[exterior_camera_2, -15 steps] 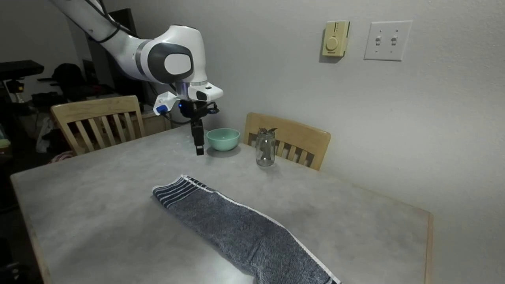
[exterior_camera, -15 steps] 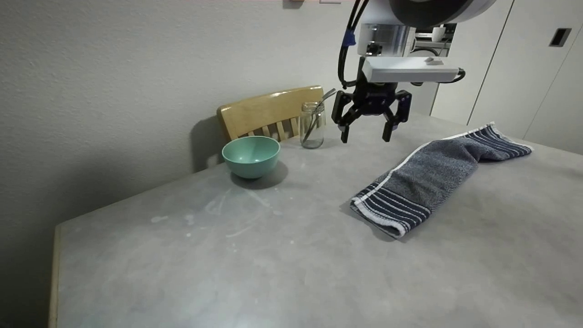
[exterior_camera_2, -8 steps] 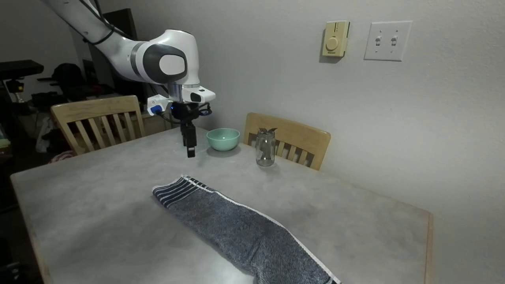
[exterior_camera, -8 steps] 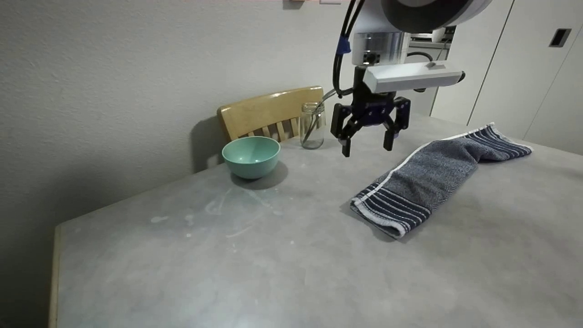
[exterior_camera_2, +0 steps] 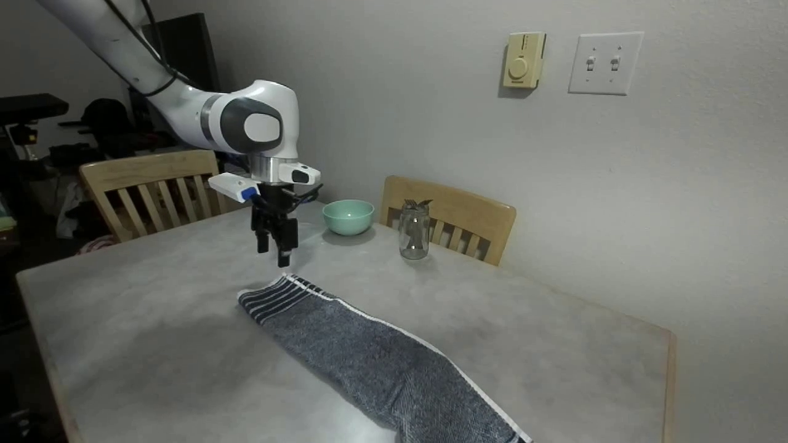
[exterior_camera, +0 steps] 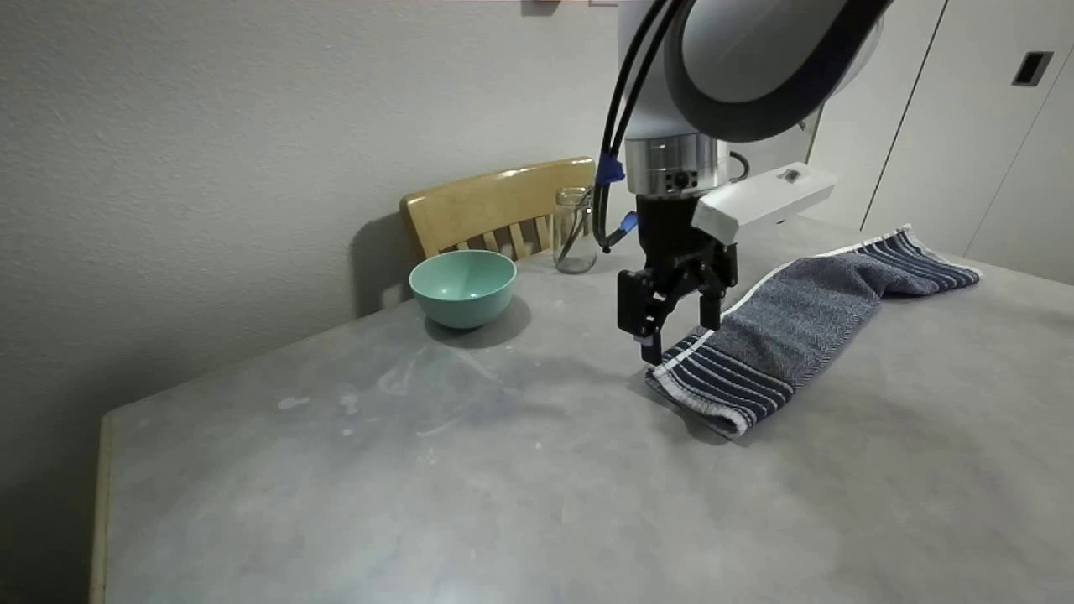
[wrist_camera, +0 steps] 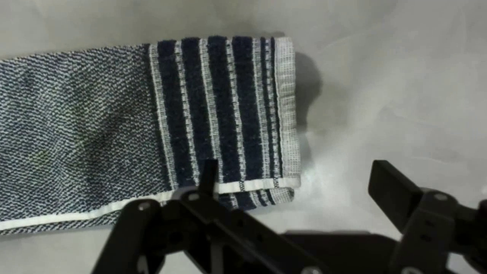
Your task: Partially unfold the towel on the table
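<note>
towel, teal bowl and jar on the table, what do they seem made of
Towel: woven cloth, probably cotton, matte; the wrist view shows a flecked, textured weave.
Bowl: perhaps plastic, perhaps glazed ceramic; smooth, with a small highlight inside, so the look leaves it open.
Jar: most likely clear, glossy glass; the utensils show through its wall, though clear plastic is possible.

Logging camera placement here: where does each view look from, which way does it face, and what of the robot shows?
Exterior view: apart from the arm, slanting down across the table to the wall; the arm's end and open gripper show.
Exterior view: apart from the arm, slanting down across the towel to light switches; more of the arm and the gripper show.
Wrist view: on the arm's end, facing down at the towel's striped end; gripper's fingers show.
Both exterior views share bowl, jar, towel, table.
</note>
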{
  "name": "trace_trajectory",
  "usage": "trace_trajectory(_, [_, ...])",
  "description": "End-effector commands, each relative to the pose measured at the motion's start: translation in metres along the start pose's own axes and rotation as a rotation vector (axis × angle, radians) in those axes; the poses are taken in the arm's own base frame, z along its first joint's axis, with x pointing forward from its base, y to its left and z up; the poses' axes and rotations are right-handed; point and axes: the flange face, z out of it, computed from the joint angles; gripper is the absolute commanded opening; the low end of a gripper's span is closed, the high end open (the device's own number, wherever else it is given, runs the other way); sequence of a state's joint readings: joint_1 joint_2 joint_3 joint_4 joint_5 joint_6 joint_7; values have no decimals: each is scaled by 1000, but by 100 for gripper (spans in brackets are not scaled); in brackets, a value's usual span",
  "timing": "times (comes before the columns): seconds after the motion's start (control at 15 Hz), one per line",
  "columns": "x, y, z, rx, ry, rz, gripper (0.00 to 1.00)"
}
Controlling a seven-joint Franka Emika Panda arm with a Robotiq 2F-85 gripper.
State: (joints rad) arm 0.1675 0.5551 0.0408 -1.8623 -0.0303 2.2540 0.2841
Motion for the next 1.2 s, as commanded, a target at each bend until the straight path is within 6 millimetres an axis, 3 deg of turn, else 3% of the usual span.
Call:
trace_trajectory(0.0, [0, 0, 1, -1, -2, 4, 100])
trace_trajectory(0.13, [1, -1, -1, 0, 1, 5, 100])
trace_trajectory(0.8, [1, 6, 43, -14, -61, -65, 100])
trace_trajectory(1.13, [3, 5, 52, -4, -73, -121, 100])
